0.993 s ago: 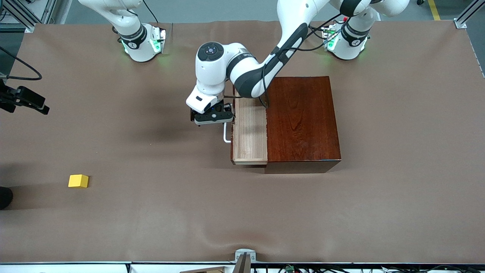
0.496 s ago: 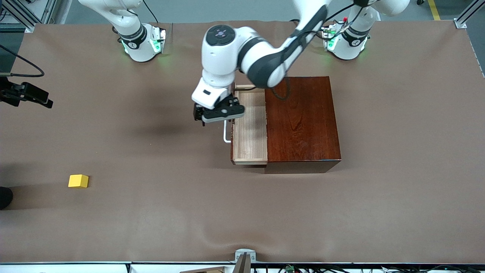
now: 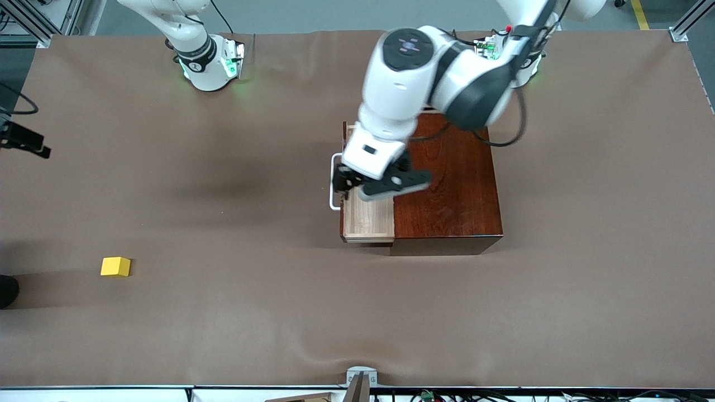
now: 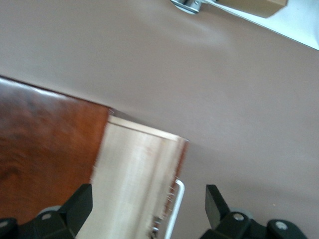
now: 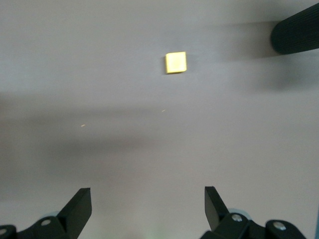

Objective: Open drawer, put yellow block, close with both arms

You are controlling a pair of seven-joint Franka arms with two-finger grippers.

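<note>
Table: a wide brown table (image 3: 223, 335) carries everything; both robot bases stand along its edge at 12 o'clock in the front view.
Box: the dark reddish wooden box (image 3: 447, 184) sits near the middle of the table, toward the left arm's end.
Drawer: the drawer (image 3: 366, 215) is pulled out and empty, so the pale wood tray is ready for the block. Its white handle (image 3: 334, 184) faces the right arm's end.
Left gripper: the left gripper (image 3: 380, 184) hangs over the open drawer, its fingers (image 4: 79, 204) spread wide and holding nothing. I think its pulling job is done.
Yellow block: the yellow block (image 3: 115, 267) lies alone at about 8 o'clock on the table, well apart from the box.
Right gripper: the right gripper (image 5: 148, 204) is up over the table near the block, fingers released, likely so it can come down and pick the block up.
</note>
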